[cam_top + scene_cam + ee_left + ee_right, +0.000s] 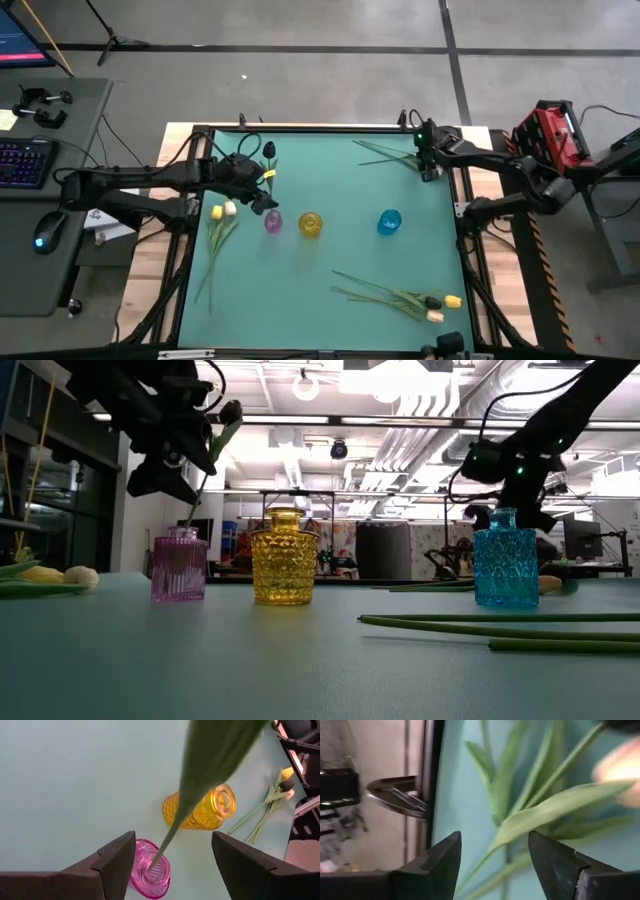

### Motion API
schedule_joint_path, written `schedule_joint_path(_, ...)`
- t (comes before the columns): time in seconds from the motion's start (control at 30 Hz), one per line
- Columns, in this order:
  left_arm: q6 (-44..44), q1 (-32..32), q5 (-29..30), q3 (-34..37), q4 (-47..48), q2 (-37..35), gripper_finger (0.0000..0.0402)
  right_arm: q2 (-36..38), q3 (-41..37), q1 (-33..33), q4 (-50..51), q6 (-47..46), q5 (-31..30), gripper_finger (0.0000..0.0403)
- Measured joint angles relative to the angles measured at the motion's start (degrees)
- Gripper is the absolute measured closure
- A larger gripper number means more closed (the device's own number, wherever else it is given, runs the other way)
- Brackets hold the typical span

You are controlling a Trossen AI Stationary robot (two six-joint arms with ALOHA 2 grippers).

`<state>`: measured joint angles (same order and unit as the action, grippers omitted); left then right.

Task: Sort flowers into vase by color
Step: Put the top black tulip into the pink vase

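Down near the front edge, three flowers (432, 300) lie flat. Further back, the left gripper (172, 860) hangs with fingers wide apart right over the pink vase (149, 875), and a black tulip's stem (170, 832) stands in it. Farthest back, the right gripper (495, 857) is open above lying flowers (385, 153), stems pointing sideways.

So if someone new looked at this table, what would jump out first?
Three coloured glass vases in a row mid-table: pink vase, yellow vase, blue vase. The left gripper hovers open over the pink one, a green stem reaching into its mouth. The right gripper sits over loose flowers at the far right corner.
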<state>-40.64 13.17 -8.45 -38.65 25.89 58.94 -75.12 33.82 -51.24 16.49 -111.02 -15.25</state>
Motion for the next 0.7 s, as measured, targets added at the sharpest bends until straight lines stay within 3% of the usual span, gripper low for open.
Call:
schedule_joint_path(0.3, -2.83, 0.00, 0.02, 0.00, 0.02, 0.00, 0.0151, -6.55, 0.00, -2.43, -2.68, -2.49, 4.05, 0.0184)
schedule_joint_path(0.4, -4.08, 0.00, 0.04, 0.00, 0.01, -0.01, 0.0151, -7.08, 0.02, -2.43, -3.08, -2.48, 4.15, 0.0201)
schedule_joint_path(0.5, -4.27, 0.00, 0.07, 0.00, 0.00, -0.01, 0.0151, -7.06, 0.01, -2.41, -3.10, -2.22, 4.42, 0.0247)
schedule_joint_path(0.7, -2.79, 0.00, 0.07, 0.00, -0.02, -0.02, 0.0151, -5.26, 0.24, -2.36, -4.10, 0.34, 4.06, 0.0384)
